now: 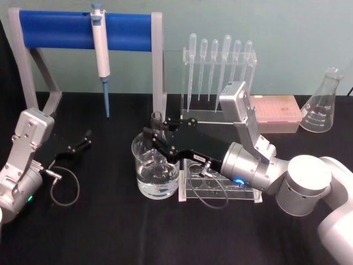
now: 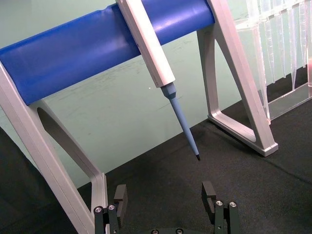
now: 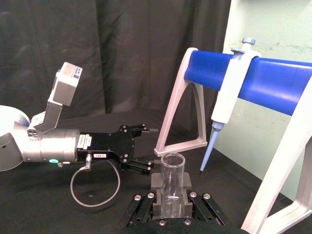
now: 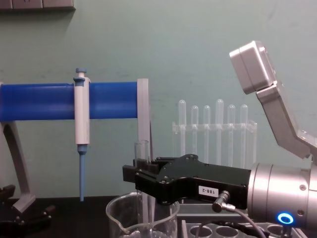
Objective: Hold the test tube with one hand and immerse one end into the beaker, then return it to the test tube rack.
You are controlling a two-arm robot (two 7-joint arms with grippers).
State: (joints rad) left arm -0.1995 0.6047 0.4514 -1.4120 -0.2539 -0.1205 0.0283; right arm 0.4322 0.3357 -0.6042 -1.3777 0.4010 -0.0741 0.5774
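The test tube (image 1: 157,118) stands upright with my right gripper (image 1: 153,135) shut on it just below its open rim. From the chest, the test tube (image 4: 141,151) runs down through the mouth of the beaker (image 4: 115,208), so its lower part is inside the glass. The beaker (image 1: 144,182) holds clear liquid at its bottom. Whether the tube's end touches the liquid cannot be told. In the right wrist view the test tube (image 3: 173,165) sits between the black jaws. My left gripper (image 1: 84,139) rests open at the left, apart from everything; its fingers (image 2: 121,197) hold nothing.
A white-and-blue pipettor (image 1: 100,41) hangs from the blue-barred stand (image 1: 55,30) at the back left. Behind the beaker is a pipette rack (image 1: 220,66). A clear rack with round holes (image 1: 220,190) lies under my right arm. A conical flask (image 1: 324,102) and a pink box (image 1: 276,113) stand at the back right.
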